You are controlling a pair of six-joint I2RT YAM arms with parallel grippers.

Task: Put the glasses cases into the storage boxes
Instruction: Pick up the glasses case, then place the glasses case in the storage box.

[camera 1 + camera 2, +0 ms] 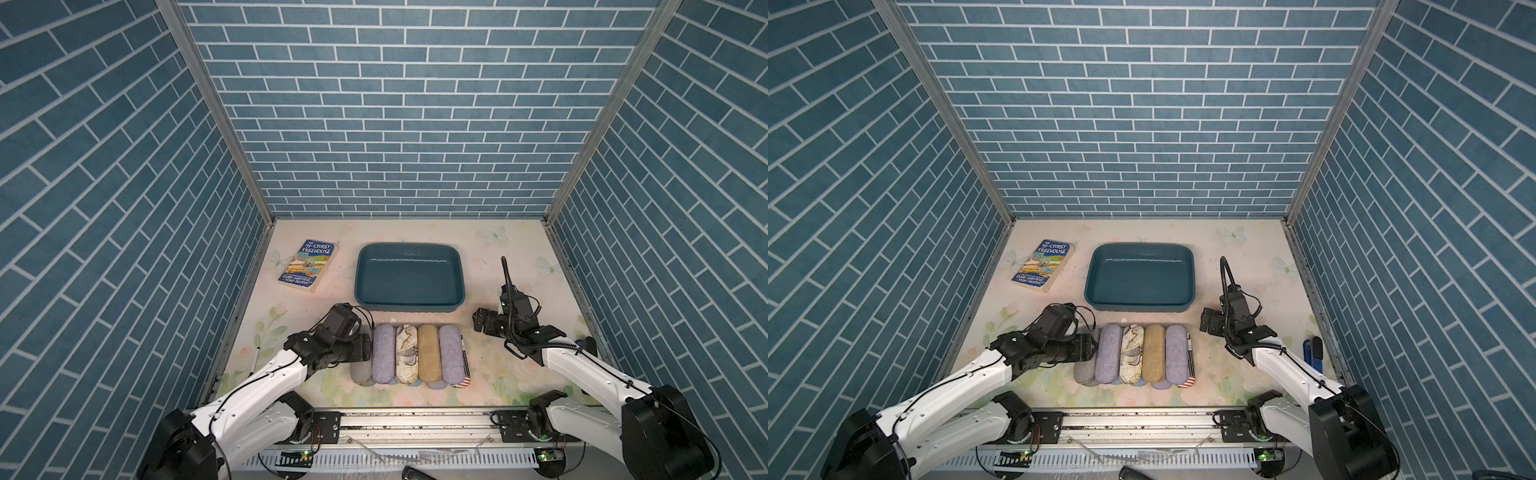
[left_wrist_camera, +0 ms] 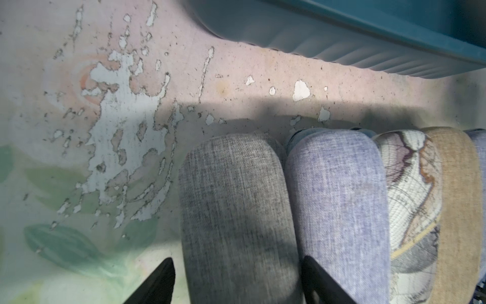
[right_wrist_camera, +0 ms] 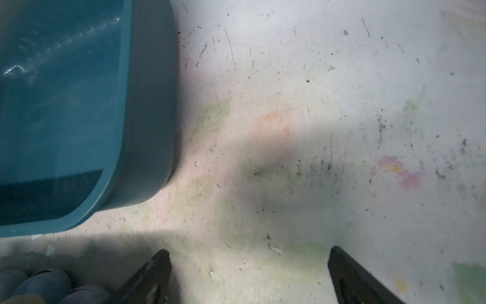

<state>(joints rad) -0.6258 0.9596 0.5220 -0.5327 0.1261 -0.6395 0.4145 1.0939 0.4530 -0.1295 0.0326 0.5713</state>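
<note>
- Nearest us runs the metal rail [image 1: 415, 419] with both arm bases bolted on, and just past it the bench [image 1: 490, 374] with its faded flower print.
- Glasses cases [image 1: 417, 357] sit packed side by side mid-bench on the near side, two layers deep.
- Top row, left to right: a grey case, a lilac case [image 1: 384, 353], a map-print case [image 1: 406, 353], a tan case [image 1: 429, 353] and a lilac-blue case [image 1: 451, 353].
- Another grey case [image 1: 360, 374] peeks out low on the left and a flag-print case [image 1: 465, 376] low on the right. How many more lie underneath, can't tell.
- Just beyond the pack stands the teal tub [image 1: 409, 307], and both top views show it empty.
- Left tool [image 2: 238, 263] sits low at the left end of the pack, fingers either side of the grey case. A sliver of bench shows between one finger and the fabric, so I read it as spread, not pinching.
- Right tool [image 3: 247, 263] is spread wide over bare bench, off the tub's near right corner, holding nothing.
- Score so far: nothing stored and every case to go. The grey one looks first in line.
- Bystanders: a paperback book [image 1: 308, 266] far left and a blue-and-black stapler-like thing [image 1: 1313, 349] at the right edge. Neither belongs in the tub.
</note>
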